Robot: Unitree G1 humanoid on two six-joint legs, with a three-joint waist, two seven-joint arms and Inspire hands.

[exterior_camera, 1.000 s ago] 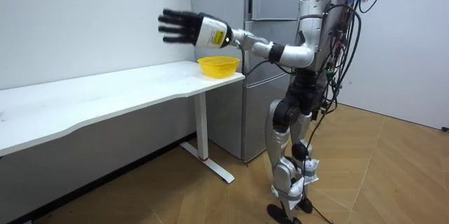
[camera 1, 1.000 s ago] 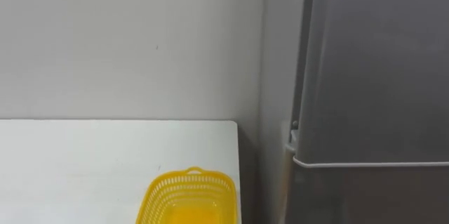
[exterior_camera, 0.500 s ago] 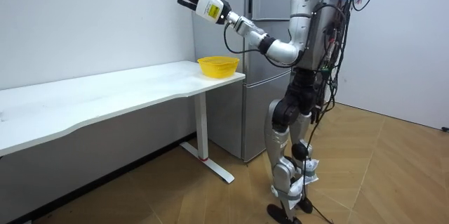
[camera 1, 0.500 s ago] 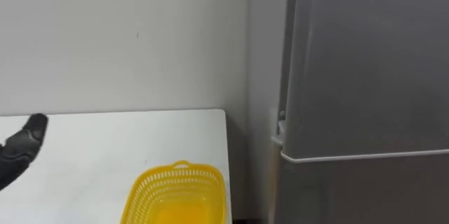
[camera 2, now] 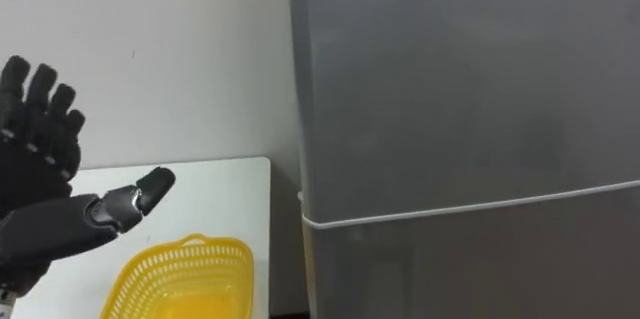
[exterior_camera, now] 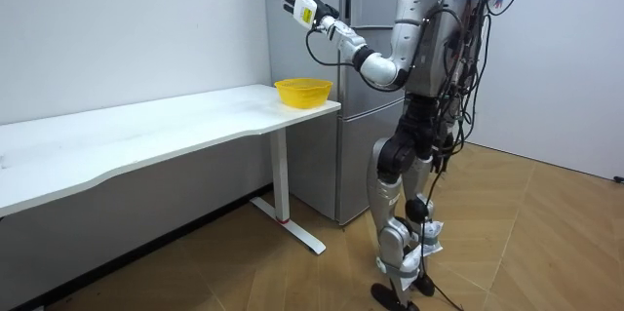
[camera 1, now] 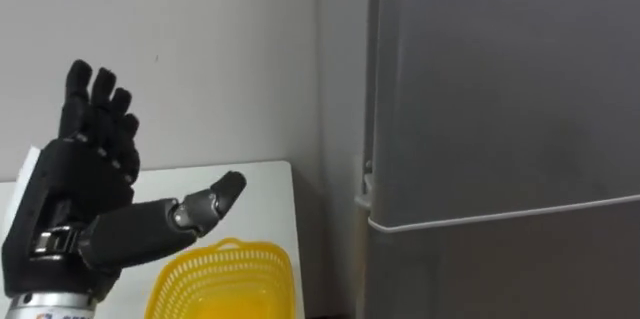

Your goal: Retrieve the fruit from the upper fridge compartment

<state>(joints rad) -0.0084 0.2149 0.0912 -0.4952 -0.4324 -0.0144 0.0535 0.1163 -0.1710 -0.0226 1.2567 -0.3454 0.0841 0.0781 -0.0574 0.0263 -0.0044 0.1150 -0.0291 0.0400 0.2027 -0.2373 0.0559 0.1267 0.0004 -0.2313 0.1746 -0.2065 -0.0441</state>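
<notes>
Upper fridge door (camera 1: 500, 89): grey, plain-faced, shut, with no handle showing. Whatever is to be retrieved lies behind it and cannot be seen. A pale seam divides it from the lower door (camera 1: 500, 269), also shut, with 3 doors on the fridge (exterior_camera: 356, 155) in all.

Left hand (camera 1: 80, 199): raised level with the upper door, left of its edge and apart from it. The fingers are straight and spread, the thumb is stretched toward the fridge, and it holds nothing. Judged purpose: held open and high to reach the door and find a grip, since the front offers none. The task is judged to be at its start, with opening not yet done.

Yellow mesh basket (camera 1: 215, 279): 1 item, on the end of the white table (camera 1: 262, 181), below the hand. It appears empty and is probably set there to receive the retrieved thing.

Surroundings: the table stands against a bare pale wall (camera 1: 200, 39), its end just beside the fridge with a narrow gap between. In the room view the robot stands upright on a wooden floor (exterior_camera: 292, 272) before the fridge.

Obstructions: the table corner and basket sit near the door's left edge. A small fitting at the seam's left end may be a hinge. Which side opens cannot be told.
</notes>
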